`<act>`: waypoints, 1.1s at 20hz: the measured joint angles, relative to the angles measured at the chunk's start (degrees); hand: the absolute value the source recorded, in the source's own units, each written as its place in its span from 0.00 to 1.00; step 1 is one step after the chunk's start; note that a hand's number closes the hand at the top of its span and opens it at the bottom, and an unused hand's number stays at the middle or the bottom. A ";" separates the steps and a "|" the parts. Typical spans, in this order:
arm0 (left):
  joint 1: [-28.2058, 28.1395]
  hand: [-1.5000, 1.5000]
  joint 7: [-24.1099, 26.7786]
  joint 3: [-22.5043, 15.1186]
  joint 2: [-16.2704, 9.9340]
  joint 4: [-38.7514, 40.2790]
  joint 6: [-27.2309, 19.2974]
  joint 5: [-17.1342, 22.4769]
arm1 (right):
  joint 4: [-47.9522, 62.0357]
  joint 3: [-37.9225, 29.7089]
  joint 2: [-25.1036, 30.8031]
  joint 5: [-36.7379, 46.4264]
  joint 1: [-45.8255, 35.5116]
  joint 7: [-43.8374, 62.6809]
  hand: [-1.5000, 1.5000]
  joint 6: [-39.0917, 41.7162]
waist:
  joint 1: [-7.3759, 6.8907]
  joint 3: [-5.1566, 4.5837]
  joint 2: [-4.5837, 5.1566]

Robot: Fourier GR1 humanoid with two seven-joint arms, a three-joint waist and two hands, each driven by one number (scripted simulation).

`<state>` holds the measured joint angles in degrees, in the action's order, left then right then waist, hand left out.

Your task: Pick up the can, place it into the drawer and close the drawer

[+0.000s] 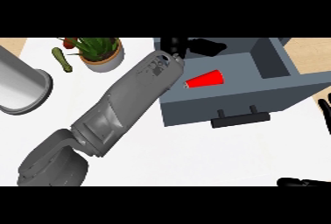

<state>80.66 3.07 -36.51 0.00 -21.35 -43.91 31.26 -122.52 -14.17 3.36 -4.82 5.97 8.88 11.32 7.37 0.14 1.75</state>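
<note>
The red can lies on its side inside the open grey drawer, near the drawer's left part. My left forearm runs diagonally from the lower left up to the drawer. My left hand is at the drawer's far left corner, just beyond the can, with its fingers spread and nothing in them. The drawer's dark handle sticks out from its front, facing me. Only the fingers of my right hand show, at the lower right edge, relaxed and away from the drawer.
A potted plant stands at the back left with a green vegetable beside it. A large grey cylinder is at the far left. A tan surface shows at the upper right corner.
</note>
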 measured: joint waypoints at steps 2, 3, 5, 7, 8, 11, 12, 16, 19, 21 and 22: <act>-0.38 0.00 0.79 -0.21 0.00 -0.27 -0.98 0.71 | -0.48 0.29 0.36 1.01 -0.25 -0.17 0.00 -0.02 | 0.16 -0.01 0.07; -0.27 0.00 1.05 -0.01 0.00 -0.18 -1.09 1.13 | -0.83 0.38 0.53 2.01 -0.22 -0.60 0.00 -0.17 | 0.04 -0.01 0.06; -0.33 0.00 1.33 0.21 -0.01 -0.38 -1.48 2.09 | -1.44 0.52 1.37 4.39 -0.78 -1.67 0.00 -0.42 | 0.03 -0.02 0.10; -0.54 0.00 1.57 0.40 -0.01 -0.92 -2.00 3.20 | -1.77 0.77 2.59 6.94 -1.32 -3.01 0.00 -0.26 | 0.05 -0.03 0.14; -0.33 0.00 1.68 0.58 0.00 -0.95 -1.79 3.66 | -2.33 1.28 3.00 8.38 -1.51 -3.21 0.00 -0.30 | -0.14 -0.04 0.11; -0.21 0.00 2.09 0.97 -0.01 -1.16 -1.85 5.12 | -4.10 2.69 4.19 12.10 -0.66 -4.66 0.00 0.27 | -0.20 -0.05 0.01; -0.18 0.00 2.49 1.30 0.00 -1.32 -1.59 5.68 | -4.50 3.00 4.71 13.27 -0.65 -5.07 0.00 0.44 | -0.38 -0.06 -0.02; 1.27 0.00 3.40 2.51 0.00 -1.35 -1.16 7.50 | -4.72 4.17 6.53 17.84 -1.89 -6.69 0.00 0.52 | -1.40 -0.07 -0.19; 1.20 0.00 4.36 2.36 -0.01 -2.47 -2.20 8.54 | -3.63 5.94 7.76 23.50 -3.31 -7.71 0.00 -0.23 | -2.25 -0.07 -0.33; 1.44 0.00 4.35 2.31 0.00 -2.84 -2.73 8.81 | -2.95 7.11 8.70 28.00 -3.46 -8.28 0.00 -0.89 | -3.15 -0.08 -0.60; 1.43 0.00 4.28 1.83 -0.01 -3.23 -3.49 8.90 | -2.56 8.00 9.11 30.30 -3.92 -8.43 0.00 -1.24 | -3.33 -0.08 -0.66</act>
<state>82.09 7.34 -34.68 -0.01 -24.58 -47.40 40.16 -125.08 -6.17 12.46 25.47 2.06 0.45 10.09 4.04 0.06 1.09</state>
